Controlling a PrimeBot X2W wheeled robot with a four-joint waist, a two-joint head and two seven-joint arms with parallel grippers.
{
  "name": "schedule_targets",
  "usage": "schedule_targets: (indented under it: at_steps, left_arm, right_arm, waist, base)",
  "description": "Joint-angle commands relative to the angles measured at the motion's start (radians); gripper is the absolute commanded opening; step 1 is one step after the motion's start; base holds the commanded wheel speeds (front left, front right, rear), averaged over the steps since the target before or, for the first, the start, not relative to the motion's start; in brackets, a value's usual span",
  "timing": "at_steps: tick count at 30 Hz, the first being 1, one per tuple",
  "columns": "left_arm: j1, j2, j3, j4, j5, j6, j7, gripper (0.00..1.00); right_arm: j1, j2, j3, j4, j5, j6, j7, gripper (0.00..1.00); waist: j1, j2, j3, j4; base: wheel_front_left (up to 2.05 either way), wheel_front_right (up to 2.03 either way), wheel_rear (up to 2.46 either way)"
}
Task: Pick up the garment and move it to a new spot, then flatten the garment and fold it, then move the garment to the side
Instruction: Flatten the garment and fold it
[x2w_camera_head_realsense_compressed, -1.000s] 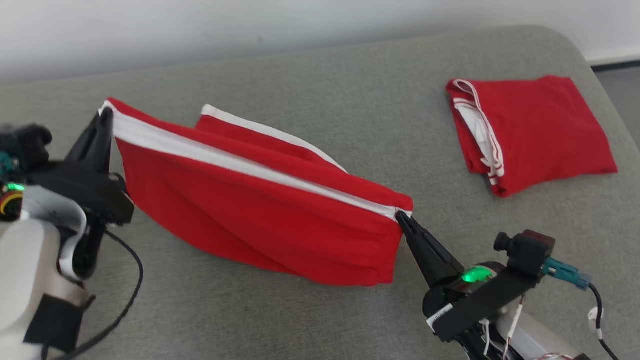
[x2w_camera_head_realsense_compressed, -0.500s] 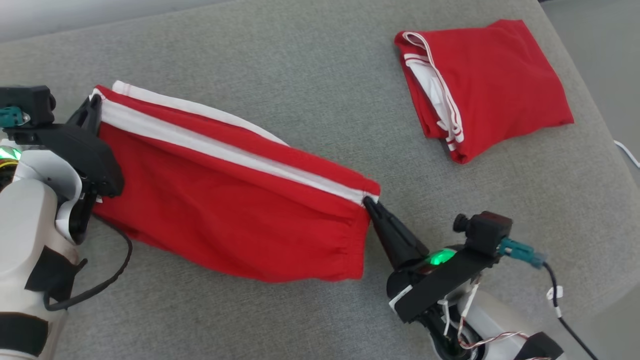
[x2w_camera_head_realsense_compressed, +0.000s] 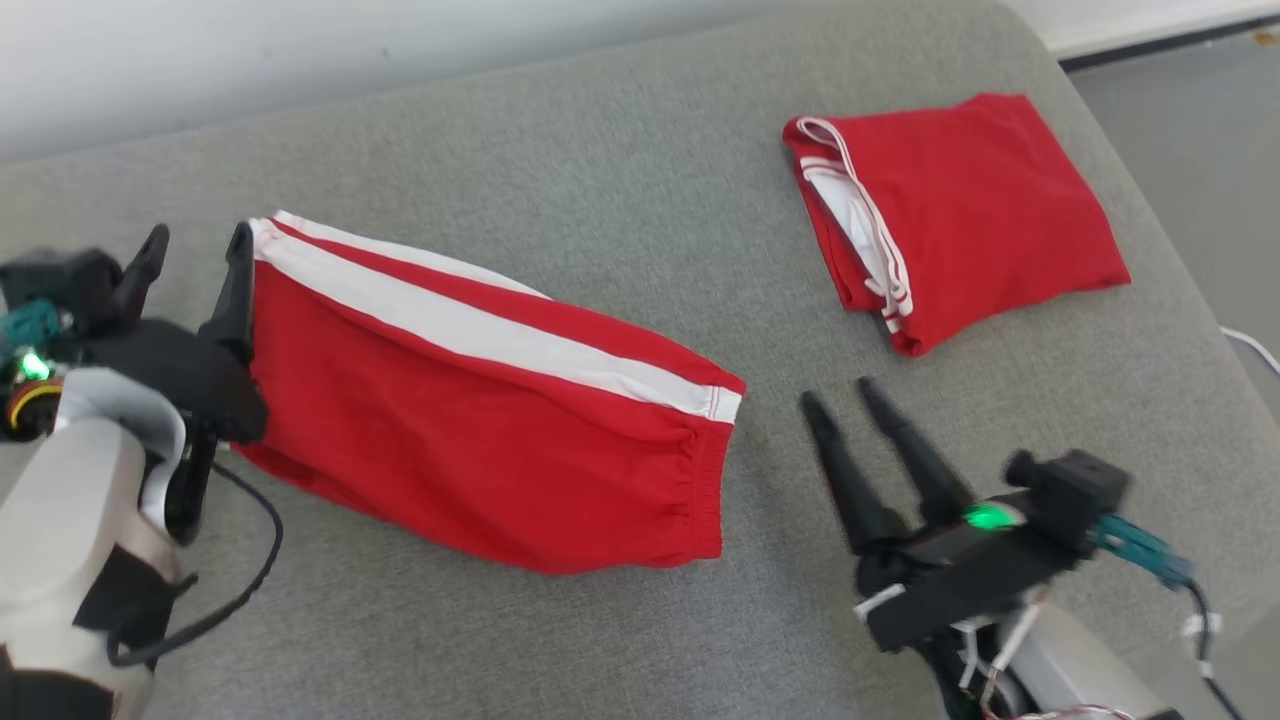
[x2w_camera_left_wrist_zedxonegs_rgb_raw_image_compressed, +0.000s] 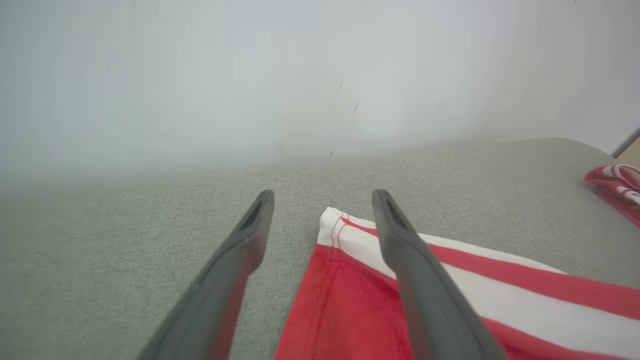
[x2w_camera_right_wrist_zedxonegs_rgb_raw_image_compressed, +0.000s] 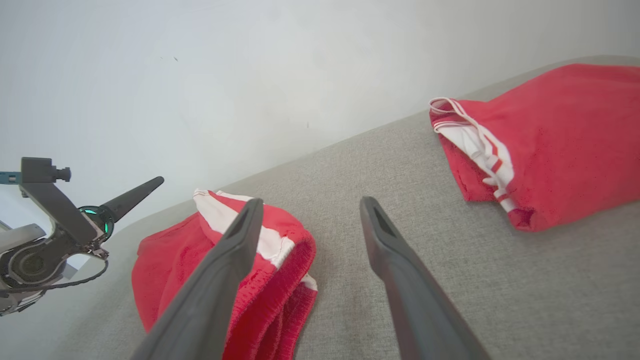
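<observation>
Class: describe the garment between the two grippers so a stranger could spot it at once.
On the grey padded surface lie two red clothes. Pick the long garment between the left gripper and the right gripper. It bears a broad white stripe.

The garment (x2w_camera_head_realsense_compressed: 480, 430) lies on the padded surface (x2w_camera_head_realsense_compressed: 620, 200) between the left gripper (x2w_camera_head_realsense_compressed: 198, 238) and the right gripper (x2w_camera_head_realsense_compressed: 838, 392). One corner lies by the left one's fingertips (x2w_camera_left_wrist_zedxonegs_rgb_raw_image_compressed: 400, 250); the other end sits just left of the right one, apart from it. A folded garment (x2w_camera_head_realsense_compressed: 980, 210) lies ahead of the right gripper, toward the wall (x2w_camera_head_realsense_compressed: 300, 60).
</observation>
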Motion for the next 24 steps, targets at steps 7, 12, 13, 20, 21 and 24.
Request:
schedule_targets:
  at_steps: [7, 12, 13, 20, 21, 24]
  left_arm:
    - [0.125, 0.006, 0.003, -0.038, -0.022, 0.001, -0.081, 1.0]
    - [0.198, -0.023, 0.004, -0.042, 0.001, 0.026, -0.089, 1.0]
    - [0.205, -0.025, 0.001, -0.039, 0.007, 0.026, -0.09, 1.0]
    - [0.224, -0.046, 0.005, 0.025, 0.02, 0.04, -0.091, 1.0]
    - [0.221, -0.05, 0.011, 0.037, 0.013, 0.038, -0.091, 1.0]
    - [0.211, -0.054, 0.011, 0.073, 0.014, 0.027, -0.091, 1.0]
  right_arm:
    - [0.18, 0.077, -0.214, -0.123, -0.28, -0.002, 0.0, 1.0]
    - [0.297, 0.159, -0.323, -0.2, -0.446, -0.002, 0.0, 1.0]
    - [0.32, 0.174, -0.34, -0.207, -0.463, -0.002, 0.0, 1.0]
    - [0.396, 0.22, -0.345, -0.202, -0.526, -0.002, 0.0, 1.0]
    - [0.399, 0.222, -0.343, -0.199, -0.528, -0.002, 0.0, 1.0]
    - [0.391, 0.226, -0.338, -0.19, -0.526, -0.002, 0.0, 1.0]
  waist:
    - [0.0001, -0.0002, -0.079, 0.044]
    - [0.0001, -0.0002, -0.098, 0.054]
    - [0.0001, -0.0002, -0.101, 0.055]
    - [0.0001, -0.0002, -0.109, 0.042]
    - [0.0001, -0.0002, -0.109, 0.037]
    - [0.0001, -0.0002, -0.106, 0.022]
  base:
    - [0.0, 0.0, 0.0]
    - [0.0, 0.0, 0.0]
    - [0.0, 0.0, 0.0]
    - [0.0, 0.0, 0.0]
    - [0.0, 0.0, 0.0]
    - [0.0, 0.0, 0.0]
